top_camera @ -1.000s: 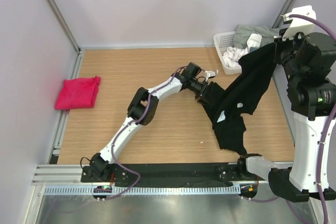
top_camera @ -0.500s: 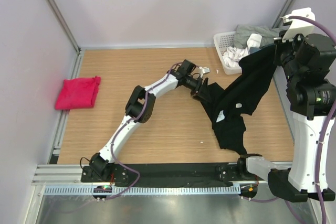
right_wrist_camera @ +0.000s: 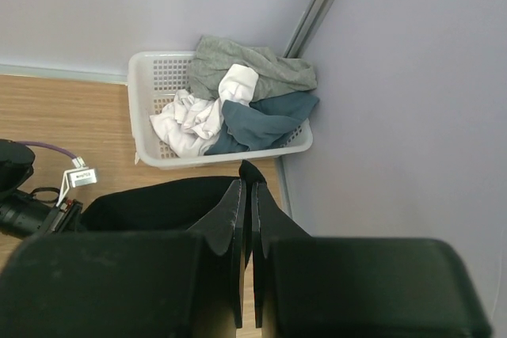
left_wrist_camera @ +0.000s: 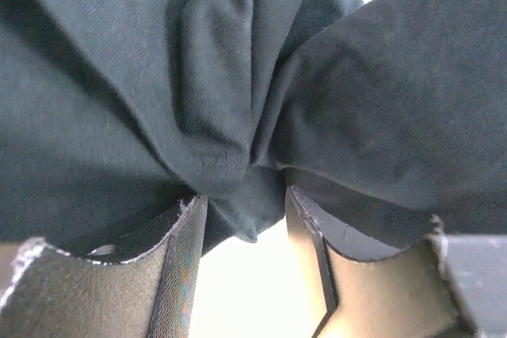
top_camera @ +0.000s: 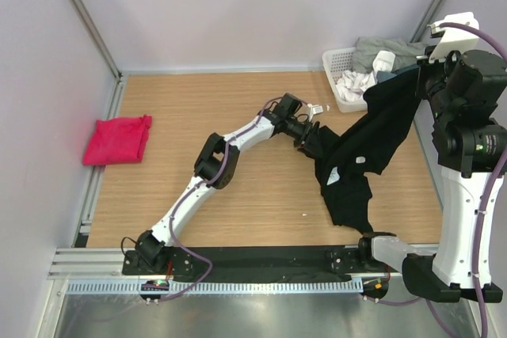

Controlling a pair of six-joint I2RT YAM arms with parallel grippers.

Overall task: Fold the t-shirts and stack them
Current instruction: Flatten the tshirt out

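Risk: right pincer (right_wrist_camera: 247,194) clamps black t-shirt (top_camera: 360,148), left pincer (left_wrist_camera: 244,213) straddles a fold, grip unclear; loose bite may drop it

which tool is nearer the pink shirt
Left. The left tool is in the middle, on the black shirt; the right tool is raised far right, farther from the pink shirt.
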